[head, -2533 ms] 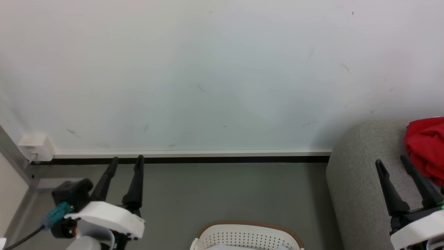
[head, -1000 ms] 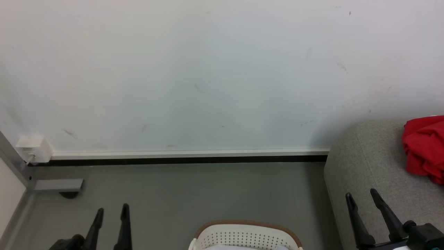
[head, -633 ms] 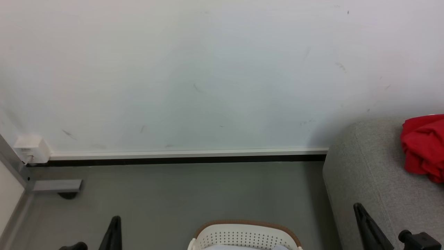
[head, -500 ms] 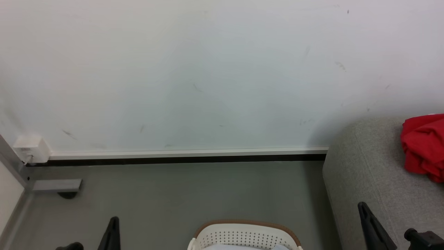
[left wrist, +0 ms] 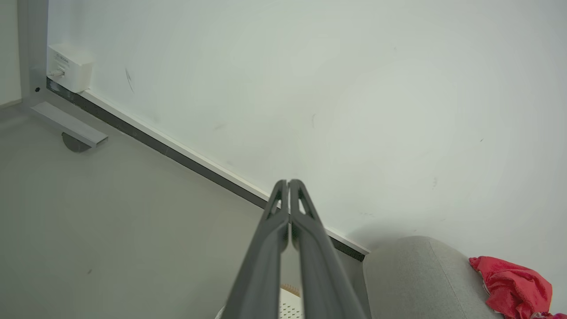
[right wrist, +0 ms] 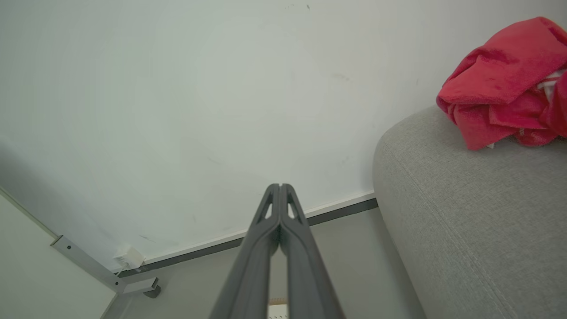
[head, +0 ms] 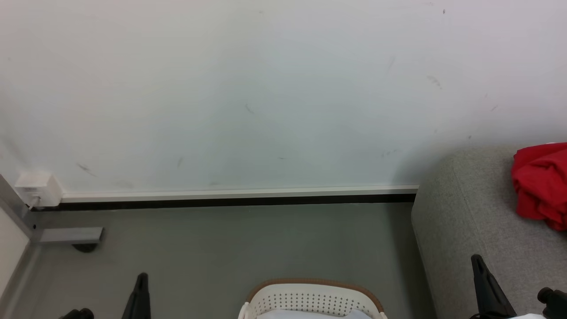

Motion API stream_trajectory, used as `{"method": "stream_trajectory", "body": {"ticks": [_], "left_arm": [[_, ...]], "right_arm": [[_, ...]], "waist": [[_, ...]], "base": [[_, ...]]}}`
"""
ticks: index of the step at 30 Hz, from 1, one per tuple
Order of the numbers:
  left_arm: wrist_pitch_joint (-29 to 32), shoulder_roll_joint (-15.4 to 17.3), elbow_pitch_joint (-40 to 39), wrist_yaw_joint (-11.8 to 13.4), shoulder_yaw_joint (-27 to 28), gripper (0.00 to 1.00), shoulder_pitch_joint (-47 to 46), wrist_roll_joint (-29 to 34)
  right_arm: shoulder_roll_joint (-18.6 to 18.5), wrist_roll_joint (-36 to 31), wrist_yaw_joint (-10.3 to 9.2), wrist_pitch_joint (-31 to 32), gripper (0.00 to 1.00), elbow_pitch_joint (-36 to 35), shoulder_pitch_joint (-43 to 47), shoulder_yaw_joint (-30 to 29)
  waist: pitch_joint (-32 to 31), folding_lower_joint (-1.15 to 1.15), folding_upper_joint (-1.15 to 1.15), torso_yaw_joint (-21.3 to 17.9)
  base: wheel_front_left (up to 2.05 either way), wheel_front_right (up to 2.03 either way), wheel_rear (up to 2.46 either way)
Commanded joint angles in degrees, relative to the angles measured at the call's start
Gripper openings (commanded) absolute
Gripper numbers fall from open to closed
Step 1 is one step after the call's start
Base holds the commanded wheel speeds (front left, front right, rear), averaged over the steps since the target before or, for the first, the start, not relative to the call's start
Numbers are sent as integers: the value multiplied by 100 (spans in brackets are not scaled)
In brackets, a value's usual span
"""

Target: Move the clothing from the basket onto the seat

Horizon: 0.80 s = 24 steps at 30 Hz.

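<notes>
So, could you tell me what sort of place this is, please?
Probably a sparse indoor room staged as a living area: a large light-grey woven-fabric sofa by a scuffed white wall, and a white perforated plastic laundry basket on the smooth grey floor.

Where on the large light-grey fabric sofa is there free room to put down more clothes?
The light-grey woven sofa is bare from its rounded left end up to the crumpled red clothing, and also in front of that heap, nearer the robot. It is crowded at the right, by the wall, where the clothing lies.
</notes>
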Motion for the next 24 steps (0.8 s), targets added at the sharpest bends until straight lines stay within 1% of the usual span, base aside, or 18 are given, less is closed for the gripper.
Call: {"method": "stream_trajectory", "body": {"ticks": [1, 24], "left_arm": [[45, 33, -106, -27, 34, 0, -165, -249], [535, 44, -178, -52, 103, 0, -316, -2007]], "right_arm": [[-7, 223, -2, 52, 0, -87, -191, -84], [162, 1811, -4, 535, 0, -89, -298, -489]], "waist": [[5, 0, 0, -2], [77, 0, 0, -35]], "base": [[0, 0, 0], [0, 0, 0]]}}
